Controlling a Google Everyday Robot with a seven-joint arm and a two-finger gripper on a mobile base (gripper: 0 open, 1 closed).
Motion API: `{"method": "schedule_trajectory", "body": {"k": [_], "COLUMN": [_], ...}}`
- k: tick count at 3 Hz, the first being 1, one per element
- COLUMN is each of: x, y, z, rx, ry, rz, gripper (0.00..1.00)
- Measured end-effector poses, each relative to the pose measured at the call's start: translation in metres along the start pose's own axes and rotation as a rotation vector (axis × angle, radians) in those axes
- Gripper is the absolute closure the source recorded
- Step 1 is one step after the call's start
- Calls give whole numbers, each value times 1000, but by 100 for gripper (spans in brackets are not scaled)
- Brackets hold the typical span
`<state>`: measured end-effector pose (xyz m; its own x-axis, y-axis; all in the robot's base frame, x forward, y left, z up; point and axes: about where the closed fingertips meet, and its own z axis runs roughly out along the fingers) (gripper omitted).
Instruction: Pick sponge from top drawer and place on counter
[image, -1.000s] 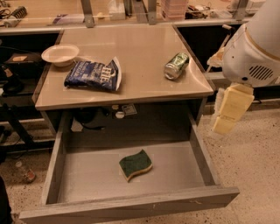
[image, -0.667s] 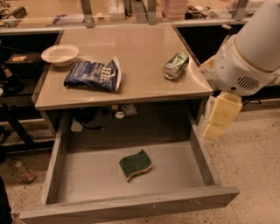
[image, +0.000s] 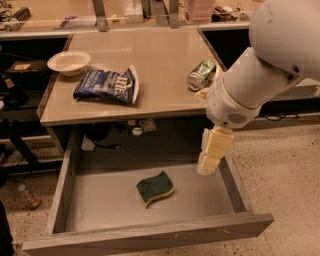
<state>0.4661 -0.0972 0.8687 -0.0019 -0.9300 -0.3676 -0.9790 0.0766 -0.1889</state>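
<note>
Gripper (image: 206, 169) hanging over the right side of the open top drawer (image: 100, 202), pointing down.
One sponge (image: 155, 188), green side up, lies on the drawer bottom, apart from the gripper; whether the gripper is open or closed cannot be told. The counter (image: 160, 57) surface carries one white bowl (image: 68, 62), one blue snack bag (image: 106, 86) with unreadable white lettering, and one green can (image: 201, 75).

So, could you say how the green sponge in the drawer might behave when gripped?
The green, yellow-based sponge likely squashes and weighs little: visible foam. Lying flat, it shouldn't roll. The gripper hangs above the grey drawer's right side.
</note>
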Motion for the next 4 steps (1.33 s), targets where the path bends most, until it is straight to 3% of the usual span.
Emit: {"method": "schedule_trajectory", "body": {"k": [1,3,4], "x": [-10,-14,-32], "y": [4,14,29], "z": [41,57,92], "rx": [-60,-77,-102], "ry": [-47,-45,-47], "rz": [-40,-70,-132], "gripper": [0,0,0]}}
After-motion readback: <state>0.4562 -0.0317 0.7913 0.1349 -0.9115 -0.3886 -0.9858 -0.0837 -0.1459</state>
